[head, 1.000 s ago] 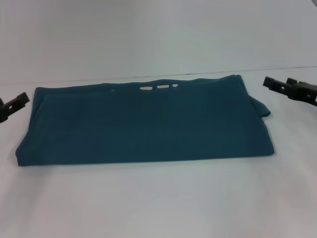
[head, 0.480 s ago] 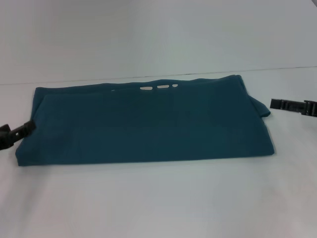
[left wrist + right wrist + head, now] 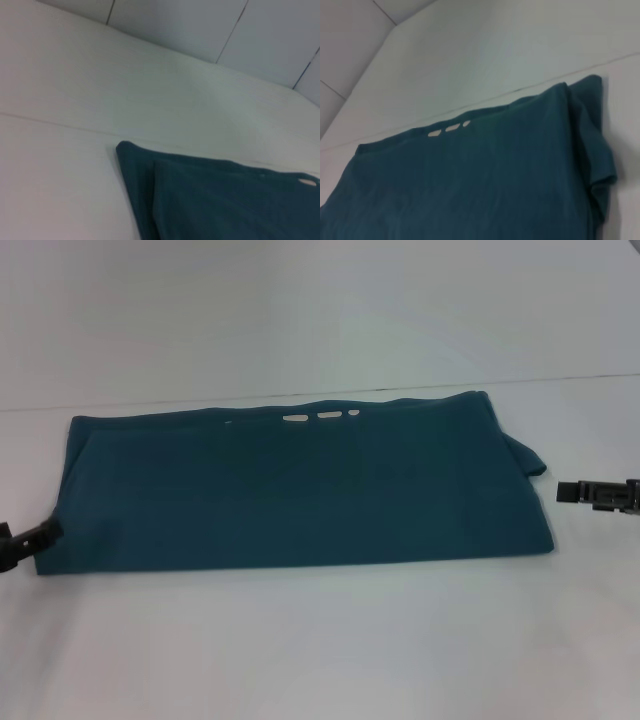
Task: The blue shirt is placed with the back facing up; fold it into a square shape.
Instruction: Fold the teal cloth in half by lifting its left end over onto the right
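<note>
While the blue shirt (image 3: pixel 295 485) lies flat, left claw (image 3: pixel 28 540) hovers near its corner.

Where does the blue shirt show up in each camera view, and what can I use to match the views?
Head view: blue shirt across the table's middle.
Left wrist view: one folded corner of the shirt.
Right wrist view: shirt fills most of the picture.
Shared landmark: the pale print at its far edge.
</note>
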